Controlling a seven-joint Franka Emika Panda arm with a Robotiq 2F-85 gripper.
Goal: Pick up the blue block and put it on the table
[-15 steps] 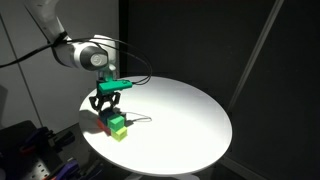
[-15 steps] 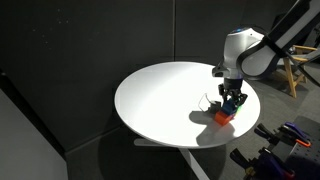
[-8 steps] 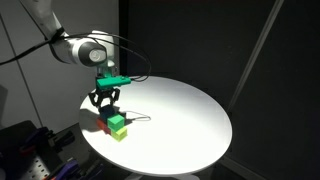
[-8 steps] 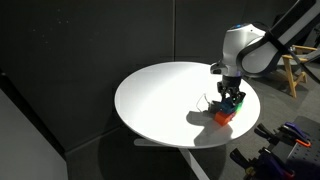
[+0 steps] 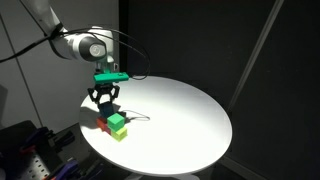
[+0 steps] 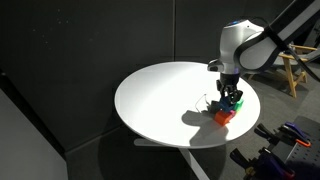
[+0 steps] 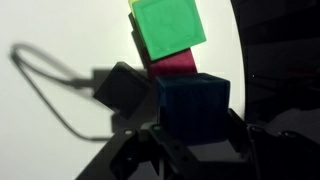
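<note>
Upward is where the claw (image 5: 104, 100) has gone since a second ago, and it now hangs clear above the counter (image 5: 190, 115). We see in the wrist view that its jaws are clamped on the blue block (image 7: 193, 103), one finger at each side, with the block lifted off the white top. Below it the green cube (image 5: 118, 124) sits on top of another block, beside the orange-red cube (image 5: 104, 125), near the counter's edge.

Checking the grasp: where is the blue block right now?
In the wrist view, the blue block is in the pincer at lower centre, with the red block and green block just above it in frame.
</note>
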